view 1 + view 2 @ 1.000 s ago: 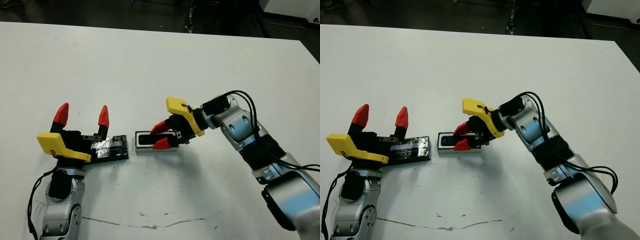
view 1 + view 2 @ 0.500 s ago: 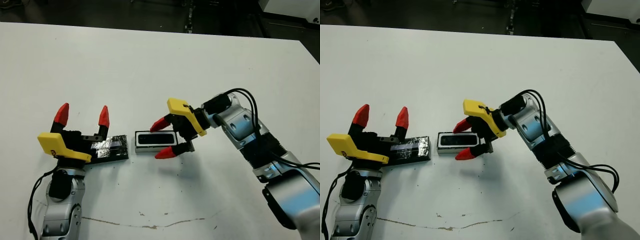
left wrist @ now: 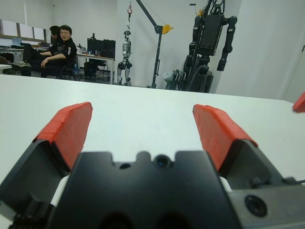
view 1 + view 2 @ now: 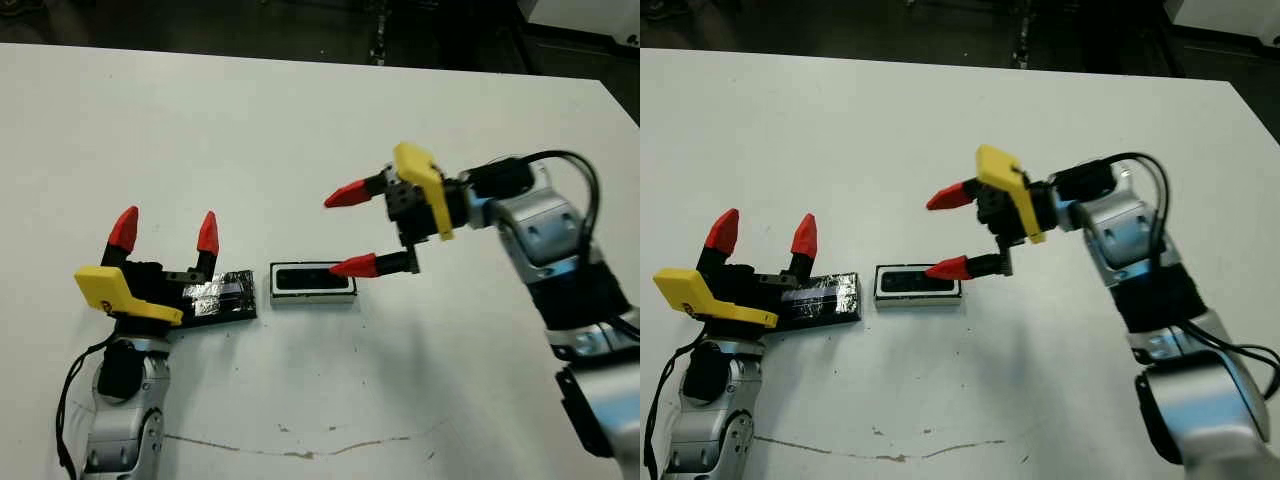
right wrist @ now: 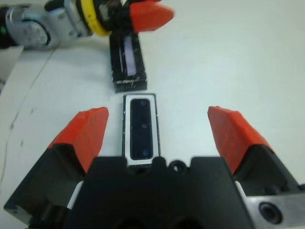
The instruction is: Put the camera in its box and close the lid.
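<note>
The white-walled box (image 4: 313,296) sits on the table in front of me, and the slim black camera (image 4: 311,280) lies flat inside it. The right wrist view looks straight down on the camera (image 5: 142,128), which fills the box (image 5: 125,125). My right gripper (image 4: 348,231) hangs open above and just right of the box, holding nothing. The shiny black lid (image 4: 224,297) lies on the table to the left of the box, its left end hidden under my left gripper (image 4: 166,232), which is open and points away over the table.
Beyond the table's far edge, the left wrist view shows a seated person (image 3: 58,47) and standing robots (image 3: 209,43). A thin brown streak (image 4: 300,450) marks the table near the front edge.
My right gripper was shut on the camera at the box, then opened and rose up and to the right, leaving the camera in the box. The left arm and lid have not moved.
</note>
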